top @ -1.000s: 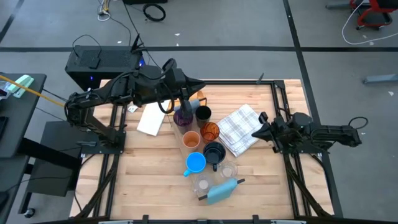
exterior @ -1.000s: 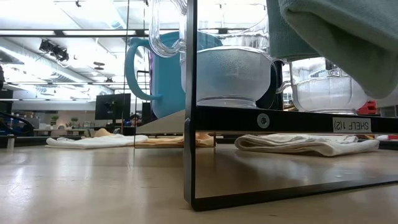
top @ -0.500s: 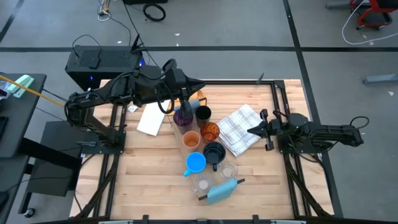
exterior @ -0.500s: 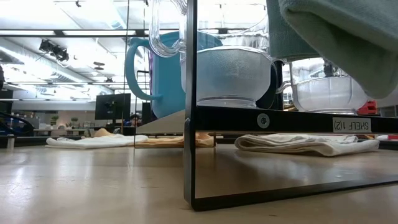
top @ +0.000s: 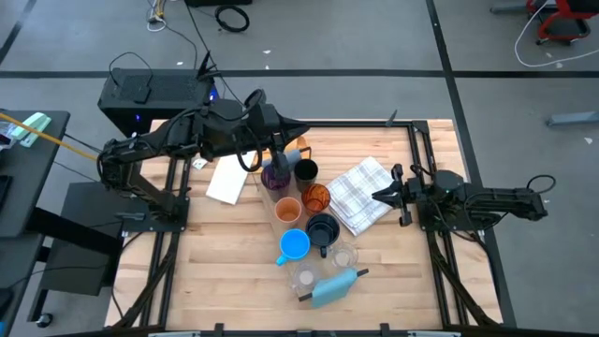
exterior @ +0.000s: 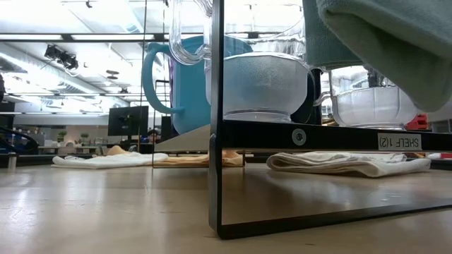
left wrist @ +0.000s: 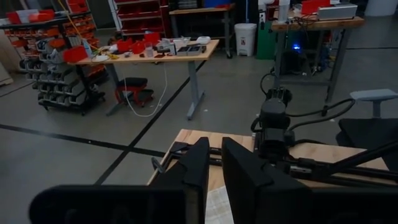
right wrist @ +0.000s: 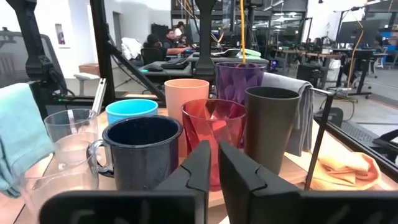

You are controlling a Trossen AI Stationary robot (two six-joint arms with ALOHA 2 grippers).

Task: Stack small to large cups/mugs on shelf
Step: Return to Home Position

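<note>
High view takes in the whole row: purple tumbler [top: 274,176], black cup [top: 306,171], pale orange cup [top: 287,210], dark orange cup [top: 316,197], navy mug [top: 323,229], blue mug [top: 294,245] and clear glasses [top: 343,255]. All stand upright, mouths up. The row's long axis runs slantwise across the middle of the counter [top: 215,271], from under the left arm down to a teal cloth [top: 332,285].

Low view adds what that hides: the shelf [exterior: 318,136] sits raised on a dark frame, with an open gap beneath it.

Right wrist view looks across the row. The right pincer [right wrist: 214,149] is closed to a thin slit and holds nothing. It waits near the counter's right edge, well apart from the cups, with the checked cloth [top: 363,194] between.

Left wrist view shows the left pincer [left wrist: 215,149] likewise nearly closed and empty, raised above the tumbler end. Bare counter lies open on the row's left side.
</note>
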